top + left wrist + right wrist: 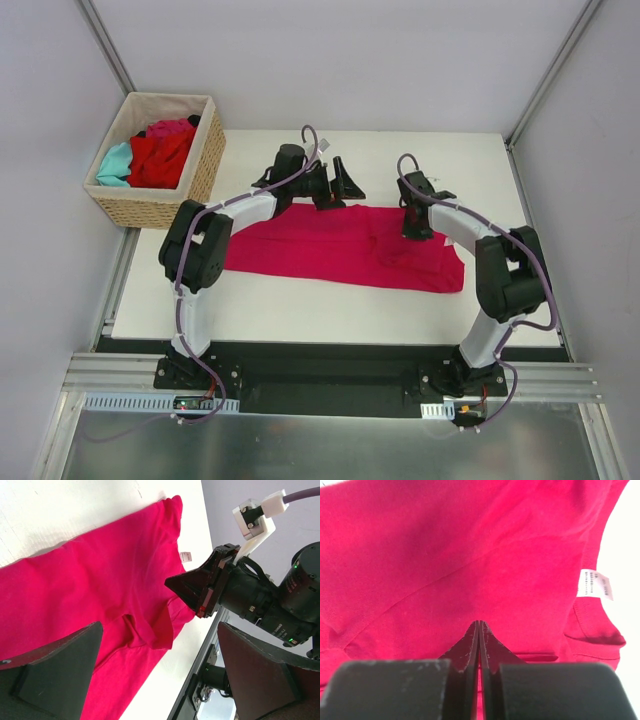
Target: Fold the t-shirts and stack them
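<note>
A magenta-pink t-shirt [330, 248] lies spread in a long band across the white table, its right end wrinkled. My left gripper [337, 188] is open and empty, well above the table near the shirt's far edge; in the left wrist view its fingers [55, 670] straddle a folded sleeve [155, 630]. My right gripper [415, 228] points down at the shirt's right part with its jaws shut. In the right wrist view its tips [479, 624] sit on or just above flat cloth [445, 545], with no cloth seen pinched. More t-shirts, red [160, 160], teal [115, 165] and pink [170, 128], lie in the basket.
A tan wicker basket [150, 208] stands at the table's far left corner. A white label [595, 585] shows at the shirt's collar. Grey walls and metal posts enclose the table. The black mounting rail [330, 375] runs along the near edge.
</note>
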Robot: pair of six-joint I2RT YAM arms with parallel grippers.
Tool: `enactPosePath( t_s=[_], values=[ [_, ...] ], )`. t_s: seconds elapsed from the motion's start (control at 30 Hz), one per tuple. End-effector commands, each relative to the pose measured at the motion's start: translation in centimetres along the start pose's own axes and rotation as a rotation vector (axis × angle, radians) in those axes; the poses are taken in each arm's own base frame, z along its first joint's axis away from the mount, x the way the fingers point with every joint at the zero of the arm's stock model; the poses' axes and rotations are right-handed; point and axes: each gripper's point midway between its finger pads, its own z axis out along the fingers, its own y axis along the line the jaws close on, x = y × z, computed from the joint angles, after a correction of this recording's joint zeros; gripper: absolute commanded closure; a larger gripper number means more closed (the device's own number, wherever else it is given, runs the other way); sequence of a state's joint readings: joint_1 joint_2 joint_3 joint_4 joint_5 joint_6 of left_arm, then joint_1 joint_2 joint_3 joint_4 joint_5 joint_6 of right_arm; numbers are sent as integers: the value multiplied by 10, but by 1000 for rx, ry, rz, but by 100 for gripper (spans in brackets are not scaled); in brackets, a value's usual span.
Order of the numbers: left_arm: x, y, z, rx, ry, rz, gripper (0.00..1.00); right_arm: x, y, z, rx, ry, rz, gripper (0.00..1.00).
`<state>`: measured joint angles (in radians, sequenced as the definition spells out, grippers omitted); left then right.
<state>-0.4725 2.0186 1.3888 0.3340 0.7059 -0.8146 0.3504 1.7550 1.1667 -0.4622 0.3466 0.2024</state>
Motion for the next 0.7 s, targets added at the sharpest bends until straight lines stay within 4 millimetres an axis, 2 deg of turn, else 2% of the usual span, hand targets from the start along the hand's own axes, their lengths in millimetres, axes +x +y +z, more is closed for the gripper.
enactPosePath(
  t_s=[0.0, 0.43, 0.67],
  values=[
    [-8, -18, 2, 48, -7, 41, 1, 7, 8, 6, -26, 22, 23, 99],
    [-4, -14, 1, 48, -9, 26, 1, 38, 6, -2, -29, 50, -1, 99],
    [-5, -18, 1, 56, -13, 22, 1, 45, 8, -27, -50, 21, -19, 99]
  ],
)
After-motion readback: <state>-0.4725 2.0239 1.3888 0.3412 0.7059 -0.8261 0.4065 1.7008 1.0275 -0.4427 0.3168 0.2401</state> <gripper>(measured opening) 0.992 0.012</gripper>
